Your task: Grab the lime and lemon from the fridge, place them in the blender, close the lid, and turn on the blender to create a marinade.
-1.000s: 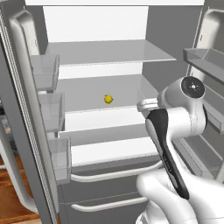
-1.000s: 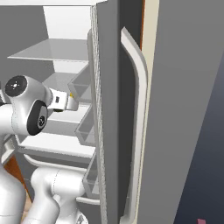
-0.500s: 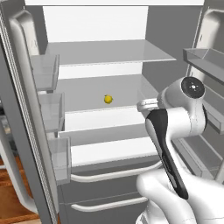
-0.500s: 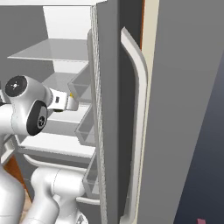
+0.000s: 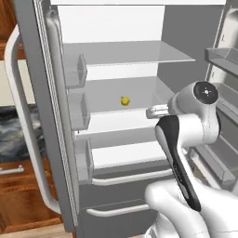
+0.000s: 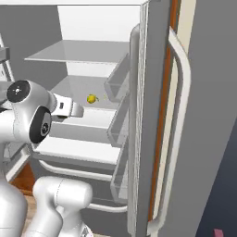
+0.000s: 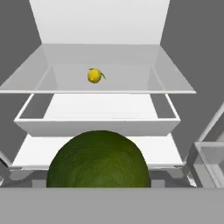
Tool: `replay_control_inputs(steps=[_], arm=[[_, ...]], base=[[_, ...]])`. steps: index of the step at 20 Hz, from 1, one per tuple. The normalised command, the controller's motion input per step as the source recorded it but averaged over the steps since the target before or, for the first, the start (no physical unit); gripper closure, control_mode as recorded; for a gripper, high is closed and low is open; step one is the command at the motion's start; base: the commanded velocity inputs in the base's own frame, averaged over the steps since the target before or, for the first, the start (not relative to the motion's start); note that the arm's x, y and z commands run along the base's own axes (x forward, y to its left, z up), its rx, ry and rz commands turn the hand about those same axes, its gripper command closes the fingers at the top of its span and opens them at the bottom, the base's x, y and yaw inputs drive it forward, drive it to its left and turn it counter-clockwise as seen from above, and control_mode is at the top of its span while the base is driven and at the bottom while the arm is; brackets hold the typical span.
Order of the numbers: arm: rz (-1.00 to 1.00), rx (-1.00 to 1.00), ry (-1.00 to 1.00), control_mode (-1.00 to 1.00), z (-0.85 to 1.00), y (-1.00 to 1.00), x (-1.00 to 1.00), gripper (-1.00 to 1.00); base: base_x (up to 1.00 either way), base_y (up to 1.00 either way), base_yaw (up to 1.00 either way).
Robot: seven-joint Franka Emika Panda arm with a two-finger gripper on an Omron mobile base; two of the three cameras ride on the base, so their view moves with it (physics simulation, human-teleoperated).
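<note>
The fridge [image 5: 139, 53] stands open, both doors swung wide. On its middle glass shelf lies the small yellow lemon [image 5: 124, 101] [image 6: 92, 98], seen further back in the hand view [image 7: 94, 75]. My gripper [image 5: 154, 111] [image 6: 76, 110] hovers in front of the shelves, short of the lemon and a little to its right. The dark green lime [image 7: 98, 159] looms right before the hand camera, held off any shelf and covering the fingertips, so the gripper is shut on it. The blender and the lid are out of view.
Clear door bins [image 5: 79, 104] line the left door, whose long curved handle [image 5: 21, 125] faces outward. The right door [image 6: 152, 115] with bins [image 6: 118, 83] and handle [image 6: 183, 111] stands close beside the arm. Lower drawers [image 5: 125, 179] sit below. Wooden cabinets [image 5: 18, 186] at left.
The whole picture has shifted in both base views, so the base has moved; the left door and the lemon now sit further in frame. The arm's pose looks unchanged.
</note>
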Motion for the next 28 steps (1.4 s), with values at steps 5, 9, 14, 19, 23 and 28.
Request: replay_control_inputs(steps=[5,9,14,19,23,28], arm=[[0.00,0.00,0.00,1.00,0.00,0.00,0.00,1.00],[0.00,0.00,0.00,1.00,0.00,0.00,0.00,1.00],[0.00,0.00,0.00,1.00,0.00,0.00,0.00,1.00],[0.00,0.00,0.00,1.00,0.00,0.00,0.00,1.00],[0.00,0.00,0.00,1.00,0.00,0.00,0.00,1.00],[0.00,0.00,0.00,1.00,0.00,0.00,0.00,1.00]], base=[[-0.61,0.30,-0.01],[-0.72,-0.07,-0.21],[-0.89,-0.03,-0.33],[-0.96,0.00,-0.45],[-0.86,0.00,-0.66],[-0.70,0.00,-0.77]])
